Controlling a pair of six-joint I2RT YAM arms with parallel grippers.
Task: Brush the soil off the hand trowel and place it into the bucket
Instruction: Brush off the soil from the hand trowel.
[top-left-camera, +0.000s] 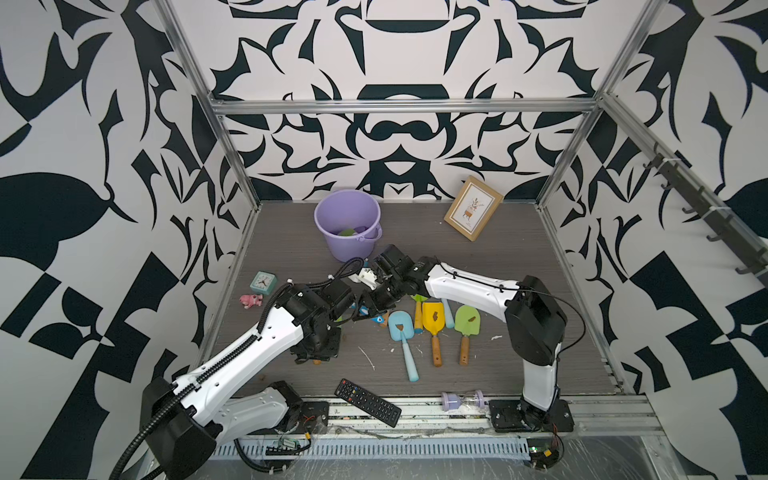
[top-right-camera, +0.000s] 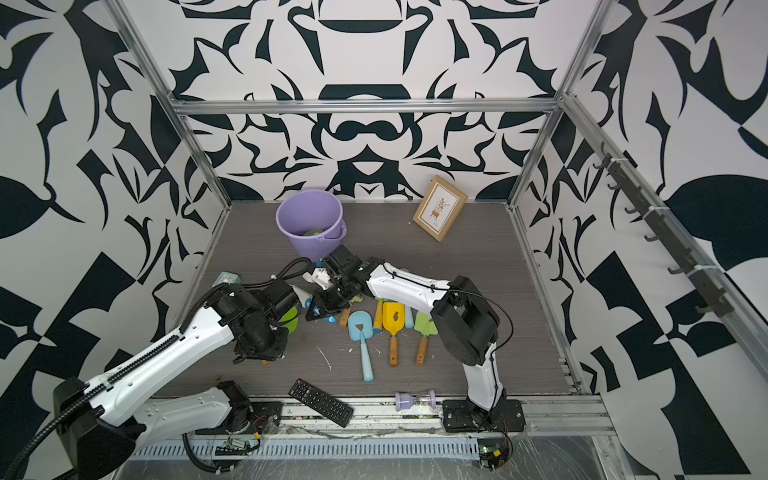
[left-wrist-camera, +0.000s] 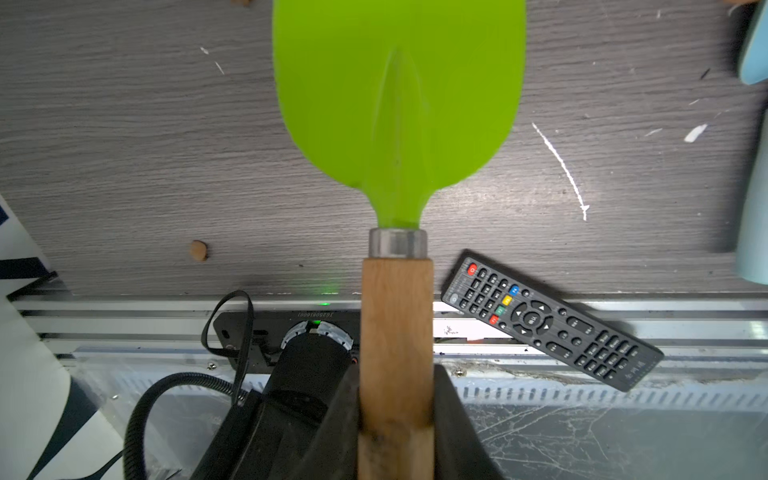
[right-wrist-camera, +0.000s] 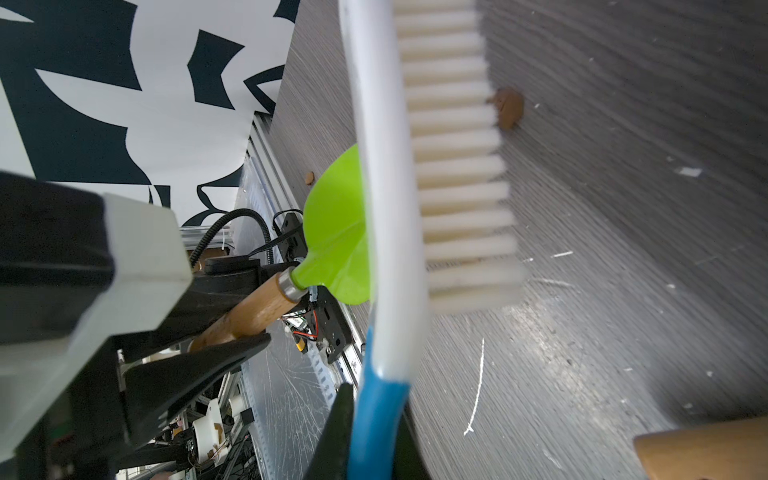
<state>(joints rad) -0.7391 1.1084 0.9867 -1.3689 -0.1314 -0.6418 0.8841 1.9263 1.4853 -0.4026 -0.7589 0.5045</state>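
- Two small ornaments mark your far left: a mint square clock (top-left-camera: 263, 281) and, just beside it, a pink figurine (top-left-camera: 251, 300), both on the grey wood-grain table (top-left-camera: 519, 249).
- Your left gripper (left-wrist-camera: 397, 386) is clenched on the round wooden handle of the hand trowel (left-wrist-camera: 399, 104). A metal ferrule joins that handle to a smooth, glossy lime blade, spade-shaped with a central ridge. It is held above the table, well apart from the bucket.
- One rounded brown crumb of soil (left-wrist-camera: 198, 251) lies on the table near that blade; another clump (right-wrist-camera: 509, 109) lies on the table beyond the bristle tips.
- The bucket (top-left-camera: 353, 249), round lilac plastic and wider at the rim, stands upright at the back with its bail handle hanging down. A green shape (top-left-camera: 345, 232) lies in its bottom, too hidden to name.
- Your right gripper (right-wrist-camera: 374, 432) grasps the blue handle of a brush (right-wrist-camera: 386, 166), whose curved white back carries rows of cream bristles (right-wrist-camera: 457, 166). The lime blade shows behind that back; you cannot tell whether they touch.
- A flat black remote (top-left-camera: 368, 402) overhangs the front rail.
- Three more trowels lie side by side: pale-blue plastic (top-left-camera: 401, 328), yellow (top-left-camera: 434, 320) and green (top-left-camera: 467, 320), the last two wooden-handled. Each blade bears a dark clump.
- A lilac hourglass (top-left-camera: 461, 401) lies on the rail; a wooden picture frame (top-left-camera: 473, 208) leans at the back wall.
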